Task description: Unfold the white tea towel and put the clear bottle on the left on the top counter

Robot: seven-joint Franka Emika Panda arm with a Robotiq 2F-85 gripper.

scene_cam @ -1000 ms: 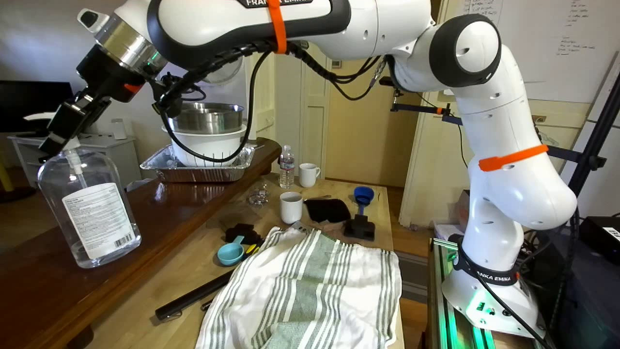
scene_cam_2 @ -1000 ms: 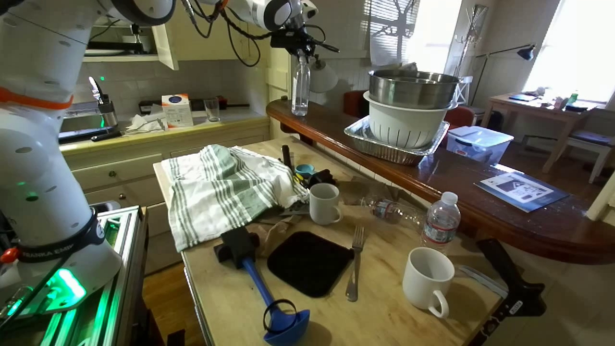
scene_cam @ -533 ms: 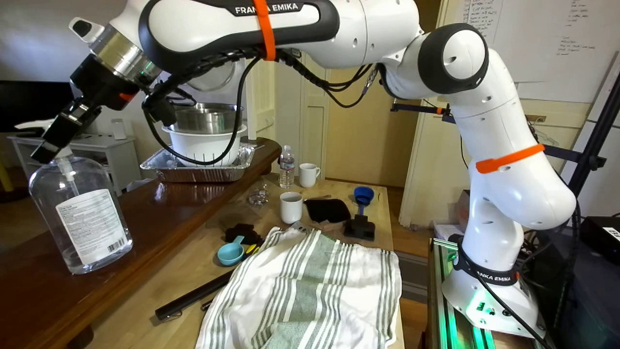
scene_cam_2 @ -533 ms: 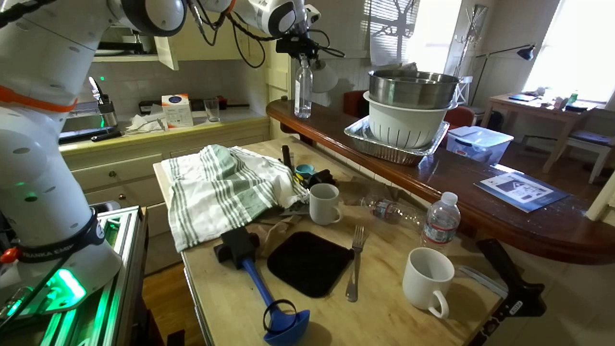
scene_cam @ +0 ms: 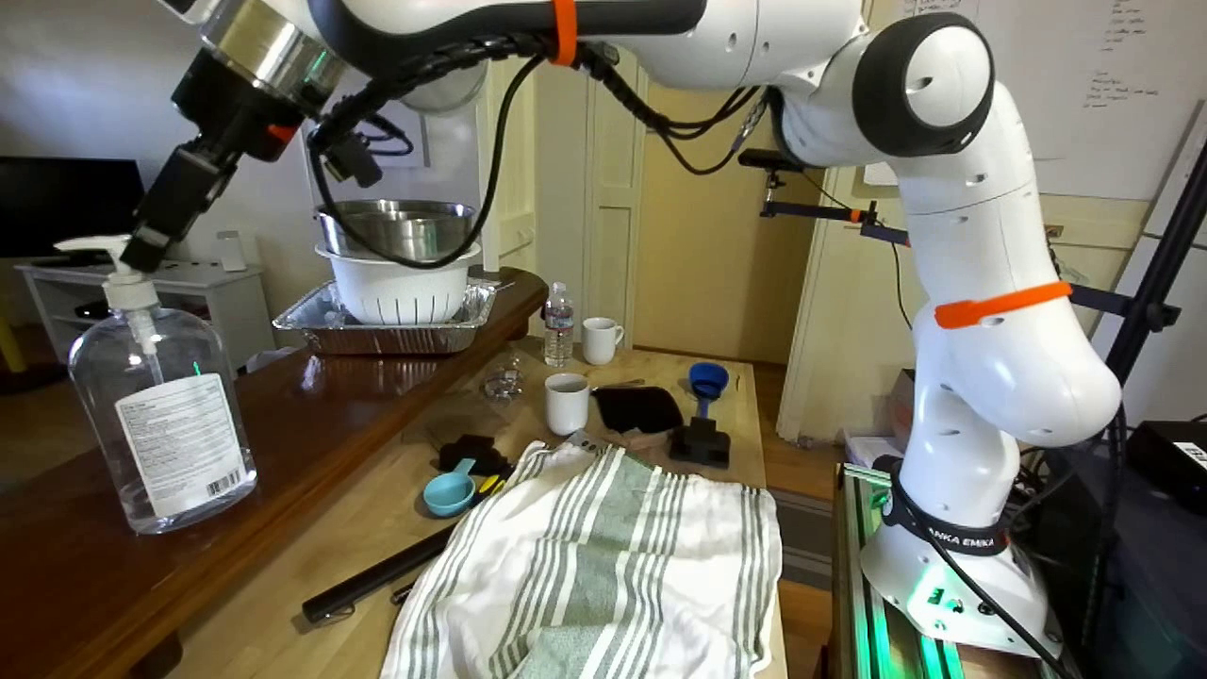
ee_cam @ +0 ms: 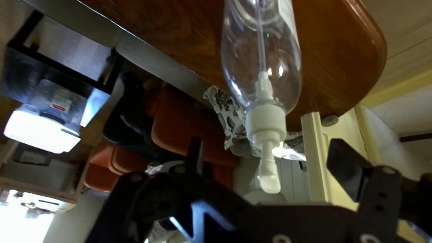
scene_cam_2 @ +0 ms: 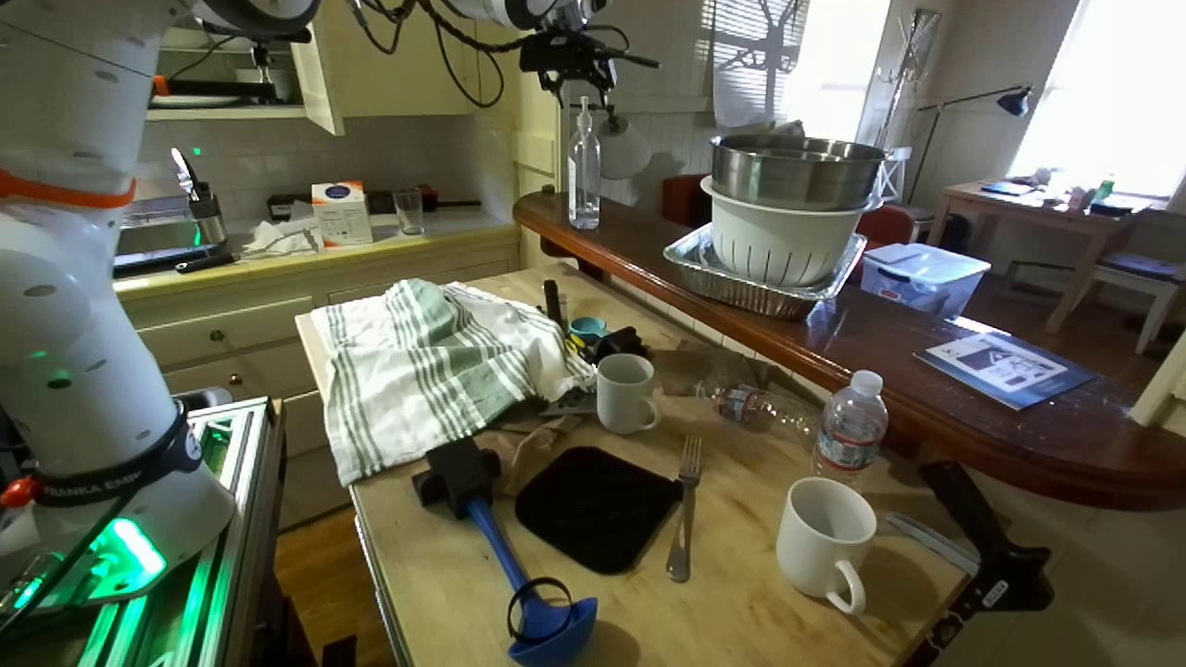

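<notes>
The clear bottle [scene_cam: 94, 396] stands upright on the top counter [scene_cam_2: 639, 236], its long axis vertical and its pump head [scene_cam: 130, 292] uppermost; in an exterior view the nozzle [scene_cam: 85, 244] points left and the printed label [scene_cam: 184, 443] shows full-face. In the wrist view the bottle appears upside down, its base cut off by the frame, with only a sliver of label. That view shows the gripper [ee_cam: 266, 148] spread wide, gripping nothing, its 2 fingers [ee_cam: 347, 165] on either side of the pump head and apart from it. In an exterior view the fingers [scene_cam: 179, 193] merge into 1 dark shape that hides the gap. Farther along the counter, a foil tray [scene_cam_2: 741, 295] bears a white colander [scene_cam_2: 783, 241] and a steel bowl [scene_cam_2: 797, 171]; a booklet [scene_cam_2: 1005, 364] shows in an exterior view only. The white tea towel [scene_cam: 603, 556] lies creased on the tan table [scene_cam_2: 732, 519], its near edge cut off in an exterior view.
</notes>
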